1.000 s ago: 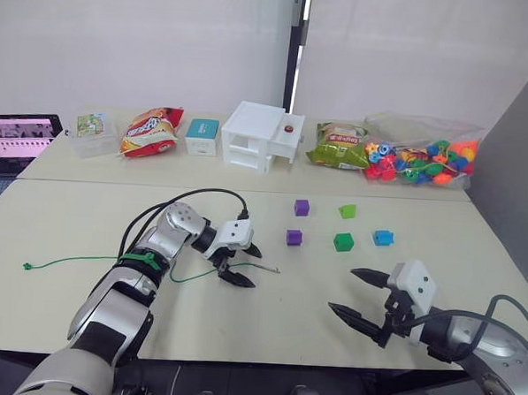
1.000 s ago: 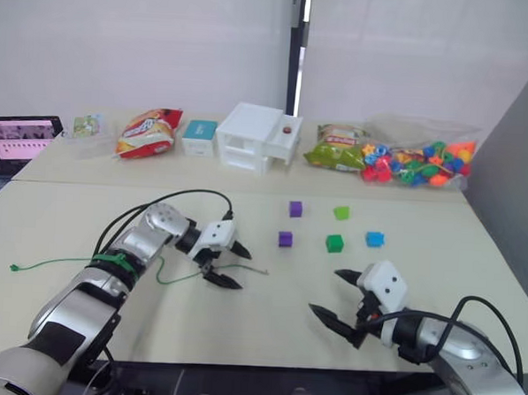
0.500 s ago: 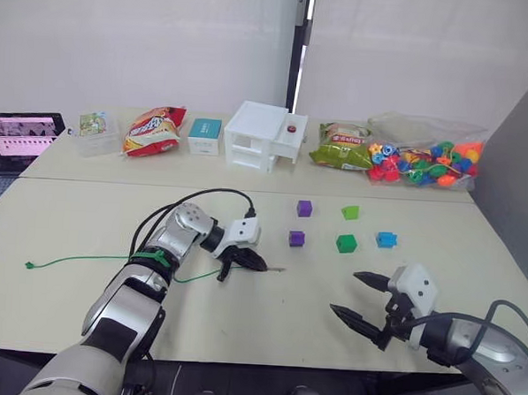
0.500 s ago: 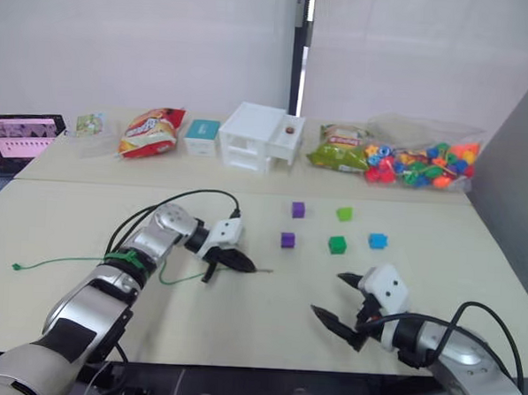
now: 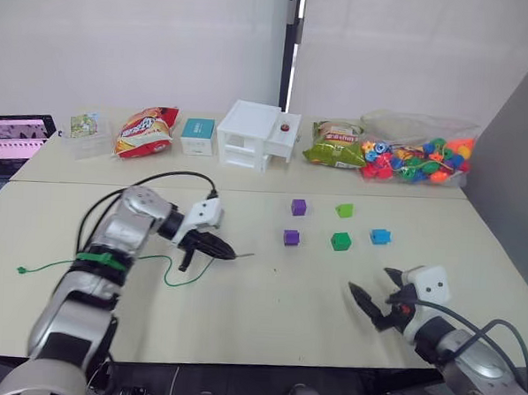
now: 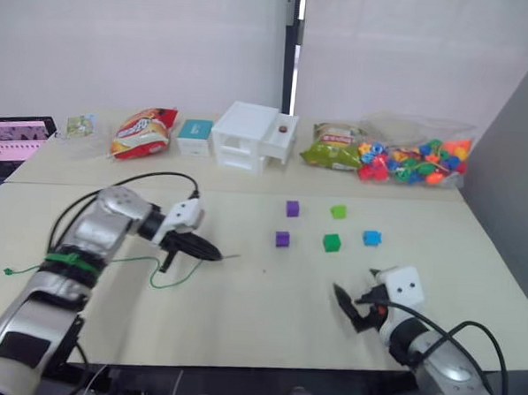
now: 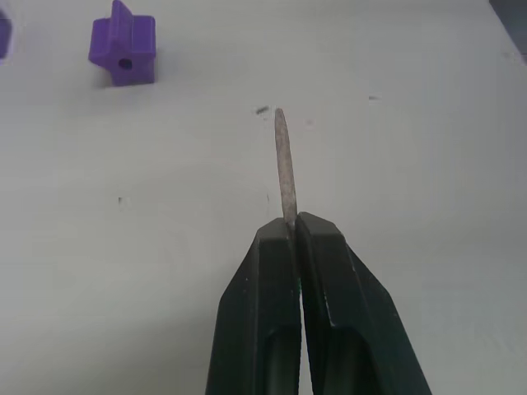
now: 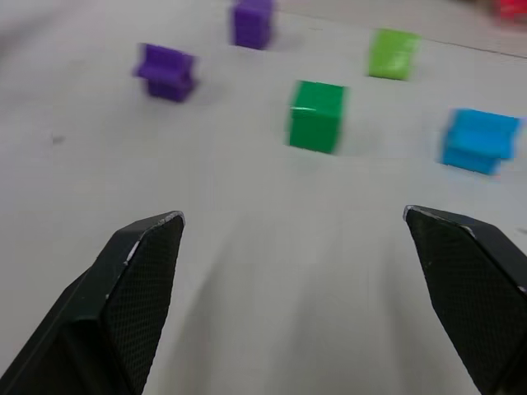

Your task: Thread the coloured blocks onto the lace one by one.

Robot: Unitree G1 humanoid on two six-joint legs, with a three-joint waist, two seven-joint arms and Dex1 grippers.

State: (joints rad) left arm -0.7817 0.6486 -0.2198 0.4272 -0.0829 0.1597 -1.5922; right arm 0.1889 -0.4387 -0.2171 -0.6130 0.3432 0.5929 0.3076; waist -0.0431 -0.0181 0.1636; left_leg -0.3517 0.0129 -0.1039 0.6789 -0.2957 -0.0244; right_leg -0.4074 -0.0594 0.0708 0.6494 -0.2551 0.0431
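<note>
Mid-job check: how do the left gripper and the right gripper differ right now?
The left gripper is shut on the thin green lace, pinching it just behind its stiff pale tip; the right gripper is open wide and holds nothing. The left gripper's tip points toward the nearer purple cube, while the right gripper faces the dark green cube. Both have two black fingers and sit low over the beige table.

Red snack bag [image 5: 145, 130]: printing present, not readable.
Green snack bag [image 5: 335, 145]: printing present, not readable.
Teal-and-white box [image 5: 197, 135]: no legible label.
Laptop screen [image 5: 16, 138]: lit, content too small to read.
</note>
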